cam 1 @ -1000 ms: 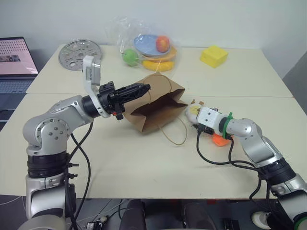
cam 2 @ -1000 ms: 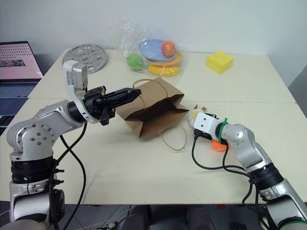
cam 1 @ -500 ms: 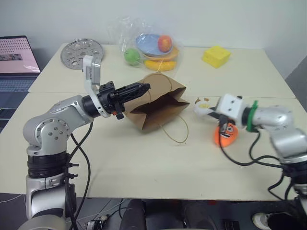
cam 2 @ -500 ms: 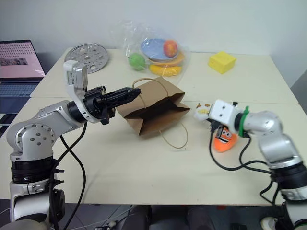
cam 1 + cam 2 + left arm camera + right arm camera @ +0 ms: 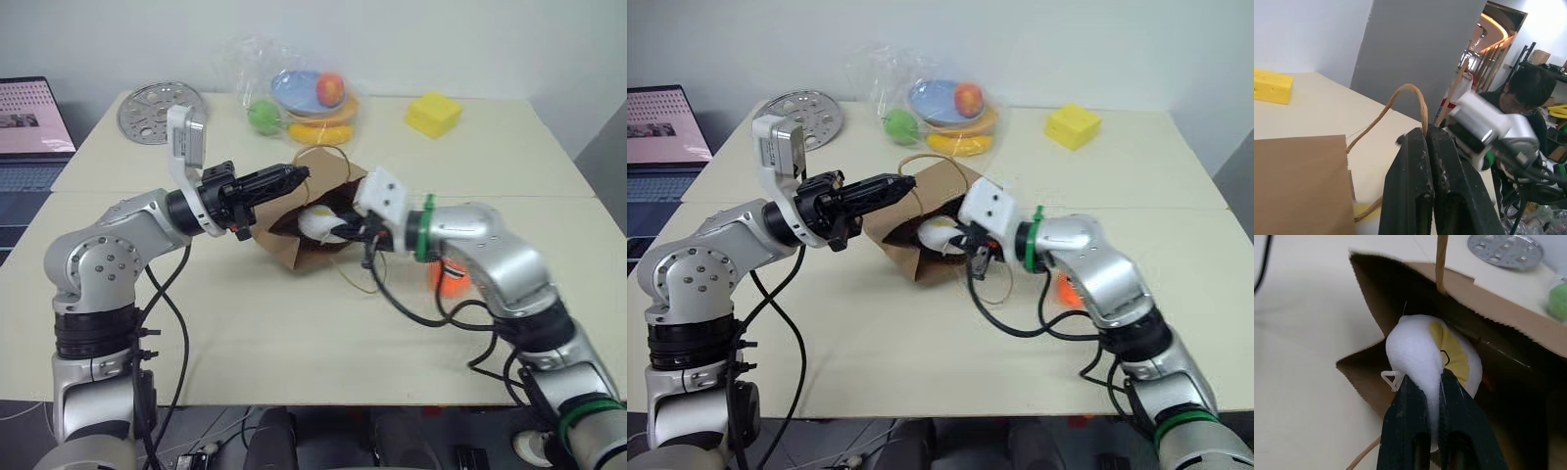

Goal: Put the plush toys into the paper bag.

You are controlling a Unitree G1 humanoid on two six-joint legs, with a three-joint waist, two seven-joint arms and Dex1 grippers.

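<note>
Swung across from the right side of the tabletop, the right pincer (image 5: 955, 236) now carries the egg plush toy (image 5: 939, 233) into the paper bag's mouth.

Head views: the left pincer (image 5: 284, 179) is pressed together on the paper bag (image 5: 294, 247) handle (image 5: 328, 157) mid-tabletop, holding the bag open; the carrot plush toy (image 5: 450, 279) lies toward the right edge. Left wrist view: black fingers (image 5: 1408, 196) clamp the twisted cord. Right wrist view: fingers (image 5: 1405, 431) pinch the white-and-yellow toy at the opening.
</note>
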